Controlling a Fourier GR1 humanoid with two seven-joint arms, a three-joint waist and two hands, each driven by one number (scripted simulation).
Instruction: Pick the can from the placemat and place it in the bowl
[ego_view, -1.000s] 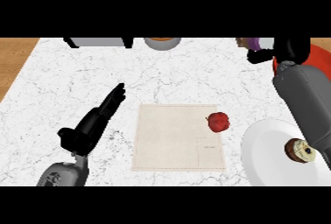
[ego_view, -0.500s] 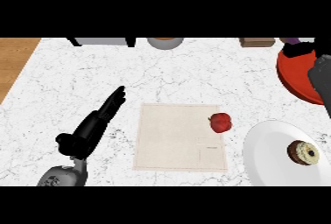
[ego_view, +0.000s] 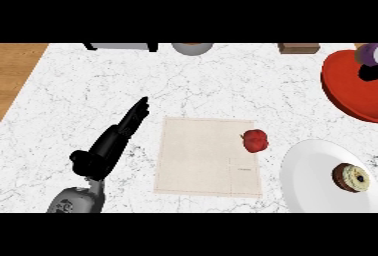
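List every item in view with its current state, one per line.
left hand: open, fingers straight, holding nothing
red apple: on the placemat's right edge, untouched
placemat: flat on the counter
white plate: carries a doughnut
red bowl: purple can partly visible over it
right hand: partly in view at the right edge, at the purple can

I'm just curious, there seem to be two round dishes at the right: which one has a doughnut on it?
The white plate at the lower right carries the doughnut. The other dish, the red bowl above it at the right edge, has none.
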